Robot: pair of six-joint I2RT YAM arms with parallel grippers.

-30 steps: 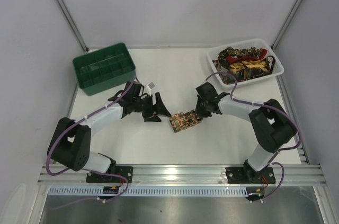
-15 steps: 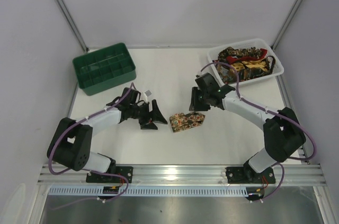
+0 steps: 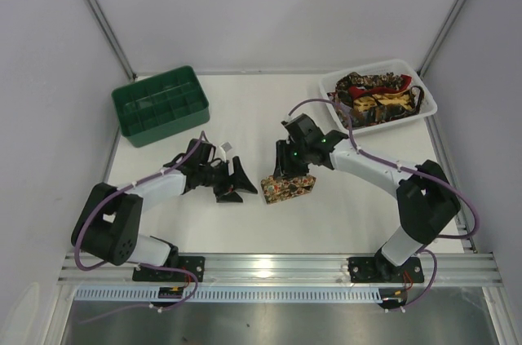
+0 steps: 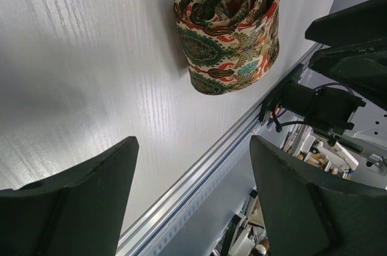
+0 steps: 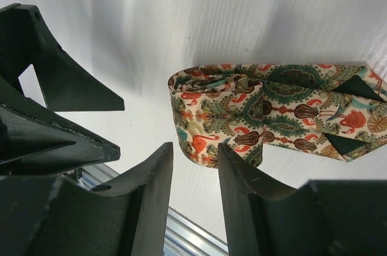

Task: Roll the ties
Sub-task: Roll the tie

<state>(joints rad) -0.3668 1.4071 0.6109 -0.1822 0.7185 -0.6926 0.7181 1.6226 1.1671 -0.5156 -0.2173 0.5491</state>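
A tie [image 3: 287,188] with a red, green and cream paisley print lies rolled up on the white table between the two arms. In the left wrist view the tie [image 4: 230,26] stands on edge and shows its spiral, well ahead of my left gripper [image 4: 193,195], which is open and empty. My left gripper [image 3: 236,182] sits just left of the roll. My right gripper [image 3: 287,167] hovers over the roll's far side, open. In the right wrist view the tie [image 5: 272,111] lies just beyond my right gripper [image 5: 195,153], with nothing between the jaws.
A green compartmented crate [image 3: 163,126] stands at the back left. At the back right, a white tray [image 3: 326,84] holds a heap of more ties [image 3: 375,94]. The aluminium rail [image 3: 277,265] runs along the table's near edge.
My right gripper has opened, let go of the rolled tie and moved left over it. The left gripper has drifted slightly toward the near edge. The roll stays put.
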